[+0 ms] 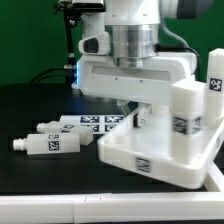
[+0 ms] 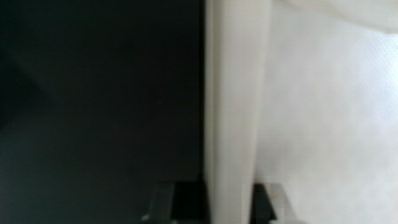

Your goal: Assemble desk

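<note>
The white desk tabletop (image 1: pixel 150 160) lies at the front right of the exterior view with its legs' side up. One white tagged leg (image 1: pixel 187 120) stands upright in its near right corner, and a second leg (image 1: pixel 214 78) rises behind it. My gripper (image 1: pixel 130 113) reaches down onto the tabletop's left rim. In the wrist view a thin white rim (image 2: pixel 221 120) runs between my two dark fingers (image 2: pixel 180 203), and my gripper (image 2: pixel 222 202) is shut on it. Two loose legs (image 1: pixel 42 145) (image 1: pixel 62 127) lie on the black table at the left.
The marker board (image 1: pixel 100 122) lies flat behind the loose legs, just left of the tabletop. The arm's wide white wrist body (image 1: pixel 135 75) hangs over the tabletop. A white strip (image 1: pixel 60 205) runs along the table's front edge.
</note>
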Controlling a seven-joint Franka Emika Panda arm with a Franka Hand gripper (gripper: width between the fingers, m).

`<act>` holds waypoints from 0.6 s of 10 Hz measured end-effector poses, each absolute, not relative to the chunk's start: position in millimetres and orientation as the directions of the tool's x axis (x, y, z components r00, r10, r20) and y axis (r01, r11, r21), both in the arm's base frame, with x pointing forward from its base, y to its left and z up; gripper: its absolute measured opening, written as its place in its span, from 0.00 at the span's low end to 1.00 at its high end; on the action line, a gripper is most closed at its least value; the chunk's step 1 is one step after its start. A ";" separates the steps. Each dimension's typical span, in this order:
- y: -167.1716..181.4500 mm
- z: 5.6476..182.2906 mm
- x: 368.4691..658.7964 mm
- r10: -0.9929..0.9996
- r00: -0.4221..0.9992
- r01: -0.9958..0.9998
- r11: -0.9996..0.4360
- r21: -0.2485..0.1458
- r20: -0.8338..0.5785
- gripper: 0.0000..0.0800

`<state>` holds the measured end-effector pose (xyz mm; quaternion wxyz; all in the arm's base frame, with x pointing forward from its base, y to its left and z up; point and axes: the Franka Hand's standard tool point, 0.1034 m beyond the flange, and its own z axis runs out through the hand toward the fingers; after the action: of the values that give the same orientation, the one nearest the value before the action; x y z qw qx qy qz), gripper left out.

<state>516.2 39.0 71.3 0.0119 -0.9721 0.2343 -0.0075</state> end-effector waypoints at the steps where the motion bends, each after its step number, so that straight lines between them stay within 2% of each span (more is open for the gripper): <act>1: 36.6 70.9 516.0 -0.389 0.921 -0.389 -0.921 -0.025 0.010 0.07; 2: 34.2 69.4 515.9 -0.317 0.948 -0.317 -0.948 -0.021 0.011 0.07; 4: 11.9 66.0 539.4 0.026 0.999 0.025 -0.999 0.020 0.042 0.07; 6: 18.2 68.3 561.4 0.266 0.963 0.263 -0.963 0.053 0.050 0.07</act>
<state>561.4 18.2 68.3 -0.0230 -0.9904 -0.1335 -0.0285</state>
